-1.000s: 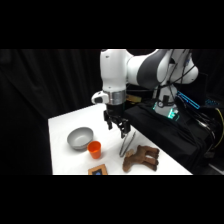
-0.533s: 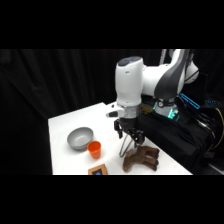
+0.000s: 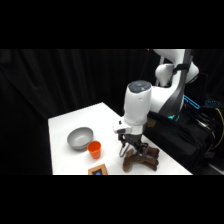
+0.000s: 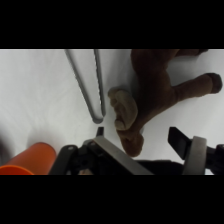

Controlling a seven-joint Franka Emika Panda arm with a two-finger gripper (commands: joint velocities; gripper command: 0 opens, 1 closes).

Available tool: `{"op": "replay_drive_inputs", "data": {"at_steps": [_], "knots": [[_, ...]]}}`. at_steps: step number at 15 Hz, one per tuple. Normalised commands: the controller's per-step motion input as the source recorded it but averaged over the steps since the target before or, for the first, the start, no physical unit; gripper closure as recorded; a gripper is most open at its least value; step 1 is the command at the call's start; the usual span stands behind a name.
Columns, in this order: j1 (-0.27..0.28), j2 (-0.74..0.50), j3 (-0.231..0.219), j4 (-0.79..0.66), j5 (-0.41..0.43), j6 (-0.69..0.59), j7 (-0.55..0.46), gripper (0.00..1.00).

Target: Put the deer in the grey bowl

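The deer [image 3: 143,156] is a dark brown soft toy lying near the table's front right edge. In the wrist view the deer [image 4: 160,82] fills the upper right, its tan part reaching down between my fingers. My gripper [image 3: 132,146] hangs low right over the toy's left end. My gripper [image 4: 142,140] is open, one finger [image 4: 186,145] to the right of the toy and the other on its left. The grey bowl [image 3: 80,138] stands apart at the table's left, with nothing showing inside it.
A small orange cup [image 3: 94,149] stands just right of the bowl, and the orange cup [image 4: 31,160] shows at the wrist view's lower left. Thin metal tongs [image 4: 90,82] lie beside the deer. A small flat framed object [image 3: 98,170] sits at the table's front edge.
The arm has swung right and come down, bringing the gripper from mid-table to just over the deer. The deer, bowl and cup have stayed in place.
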Motion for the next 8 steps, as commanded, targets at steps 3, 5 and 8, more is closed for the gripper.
{"op": "replay_drive_inputs", "data": {"at_steps": [3, 5, 8], "knots": [[0.120, 0.18, -0.095, -0.02, -0.131, 0.25, 0.13, 0.00], [0.127, 0.17, -0.082, 0.00, -0.083, 0.22, 0.10, 0.00], [0.124, 0.14, -0.077, 0.01, -0.058, 0.18, 0.08, 0.00]]}}
